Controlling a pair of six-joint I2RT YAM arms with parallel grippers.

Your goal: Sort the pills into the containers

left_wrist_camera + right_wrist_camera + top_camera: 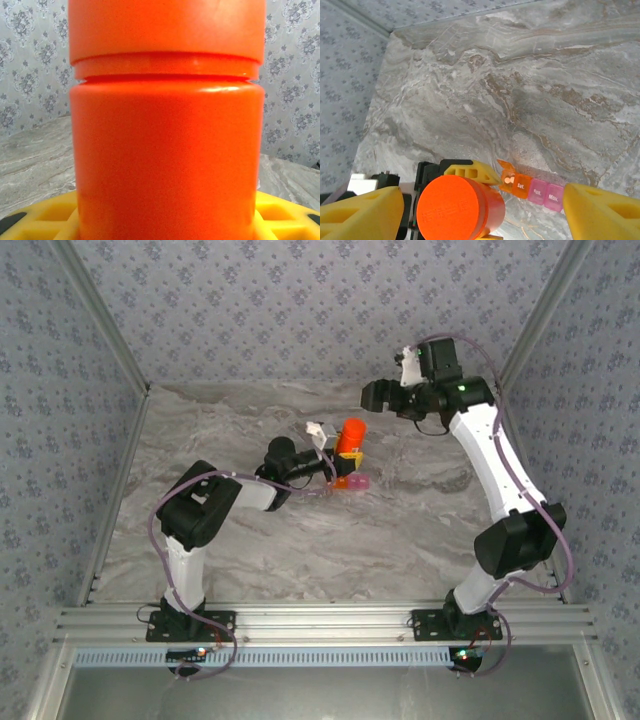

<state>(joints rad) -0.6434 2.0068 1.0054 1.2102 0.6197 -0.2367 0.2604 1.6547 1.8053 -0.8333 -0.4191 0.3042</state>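
Note:
My left gripper is shut on an upright orange round bottle with its cap on. In the left wrist view the bottle stands between the yellow fingers. Just in front of it on the table lie the containers, a small strip of orange and pink cells. The end orange cell has its lid up and holds two pale round pills; the pink cells are closed. My right gripper hangs open above and behind the bottle's cap, its fingers wide apart and holding nothing.
The marble table is bounded by patterned walls at the left, back and right. The left arm's elbow rests low at the centre left. The right arm arches over the right side.

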